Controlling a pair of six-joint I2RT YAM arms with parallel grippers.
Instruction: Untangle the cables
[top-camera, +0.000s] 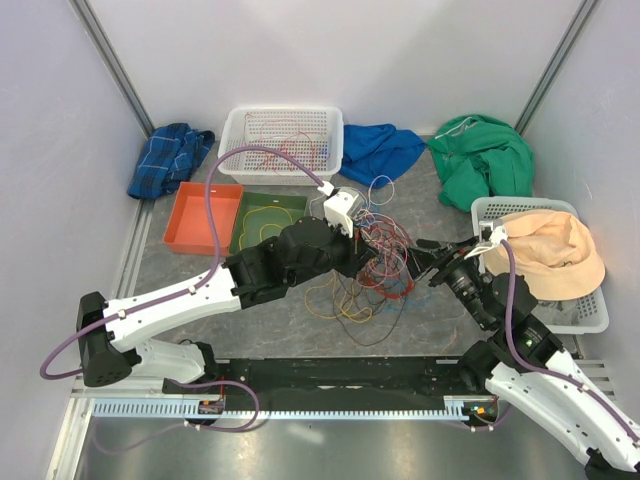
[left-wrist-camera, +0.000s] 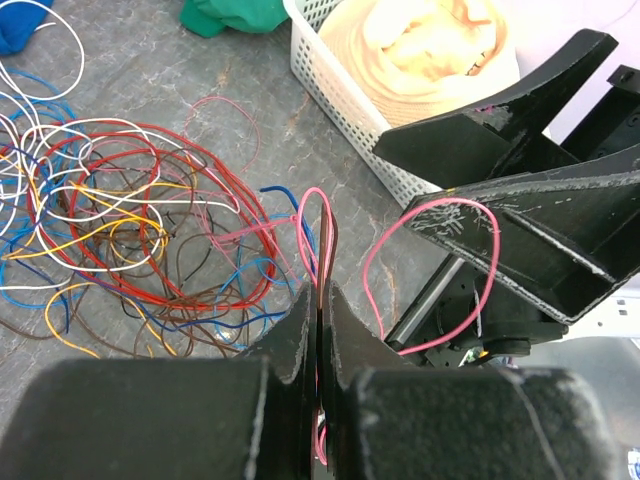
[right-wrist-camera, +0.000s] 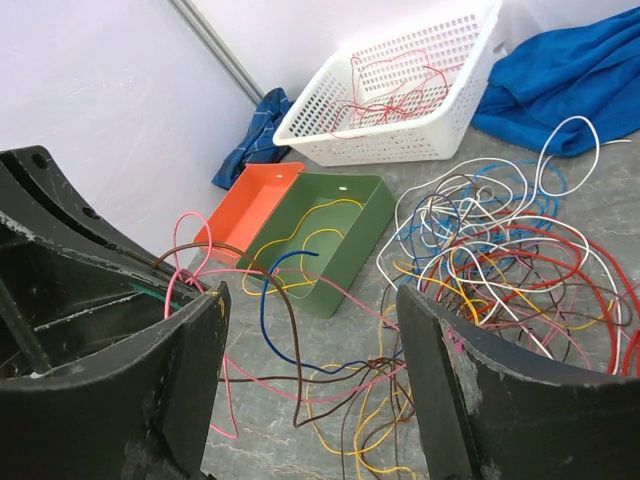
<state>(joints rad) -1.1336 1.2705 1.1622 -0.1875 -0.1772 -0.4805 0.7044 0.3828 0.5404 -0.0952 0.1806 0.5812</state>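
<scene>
A loose tangle of thin cables (top-camera: 378, 268) in red, orange, yellow, blue, white and brown lies on the grey table (top-camera: 270, 335) at the centre of the overhead frame, just right of a green tray (top-camera: 290, 205). The left gripper (left-wrist-camera: 318, 292), reaching in from the lower left, is pinched closed on a pink cable (left-wrist-camera: 322, 205) that loops up out of its fingertips. The right gripper (right-wrist-camera: 312, 315), coming from the lower right, faces it with jaws spread wide, clamping nothing, a loop of pink wire hanging just in front of one finger.
</scene>
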